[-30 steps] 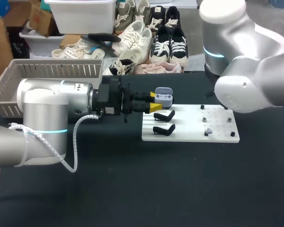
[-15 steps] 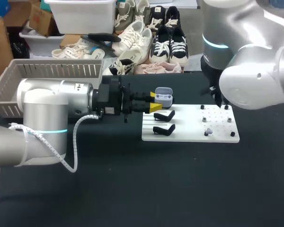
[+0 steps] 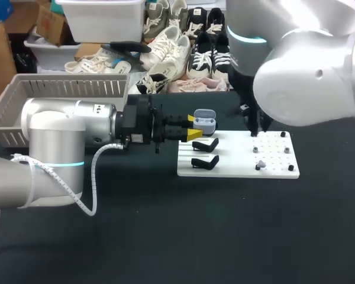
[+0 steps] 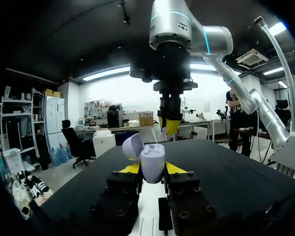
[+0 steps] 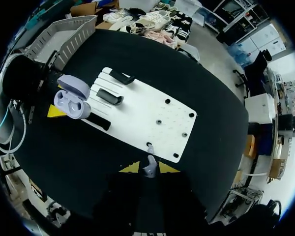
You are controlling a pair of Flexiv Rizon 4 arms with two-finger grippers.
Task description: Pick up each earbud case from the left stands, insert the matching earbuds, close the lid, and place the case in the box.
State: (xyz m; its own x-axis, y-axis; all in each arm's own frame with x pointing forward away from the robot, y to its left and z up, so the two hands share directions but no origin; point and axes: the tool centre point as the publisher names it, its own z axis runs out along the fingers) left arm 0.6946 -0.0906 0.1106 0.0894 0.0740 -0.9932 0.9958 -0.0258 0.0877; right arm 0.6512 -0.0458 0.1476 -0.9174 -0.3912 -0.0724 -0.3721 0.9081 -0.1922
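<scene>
Swinging inward above the white board (image 3: 236,167), the right arm (image 3: 310,83) is bringing the right gripper (image 5: 148,169), pinching a small earbud (image 5: 148,164) between nearly closed fingers, toward the open case (image 3: 205,120). The left gripper (image 3: 192,128) is clamping that case, lid up, over the board's left edge, so dropping the earbud in is probably coming next.
</scene>
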